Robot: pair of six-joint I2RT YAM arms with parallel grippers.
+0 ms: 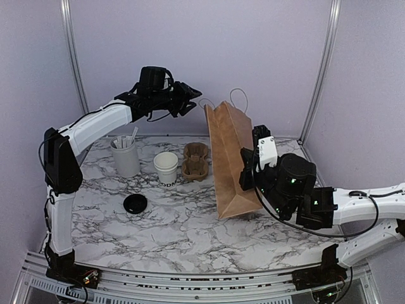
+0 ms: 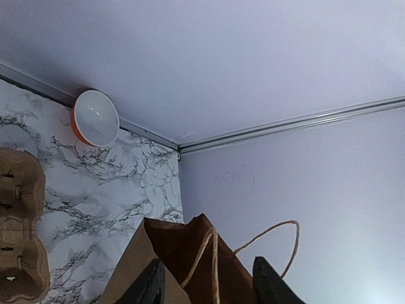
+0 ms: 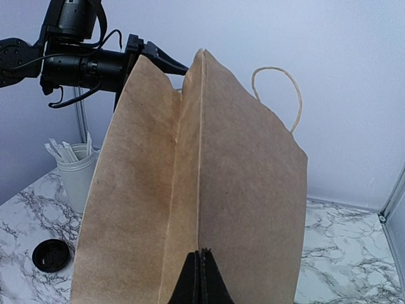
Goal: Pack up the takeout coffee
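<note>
Two claws attend the brown paper bag (image 1: 229, 158), which is held up right of centre above the table (image 1: 190, 240). The right claw (image 3: 202, 263) is pinched shut on the bag's side crease about halfway up, in my judgement to hold it up. The left claw (image 1: 192, 103) hangs high at the bag's 10 o'clock corner. Its fingers (image 2: 147, 286) are half open near the bag's top edge and grip nothing. It is probably placed to grasp the bag's handle; the mouth looks nearly flat. The takeout coffee (image 1: 166, 168) stands unheld on the table at the bag's 9 o'clock, uncapped. Its black lid (image 1: 135, 204) lies apart at the cup's 7 o'clock. The pulp tray (image 1: 195, 160) sits at the cup's 2 o'clock and the stick canister (image 1: 125, 156) at its 10 o'clock. Packing has not yet begun.
</note>
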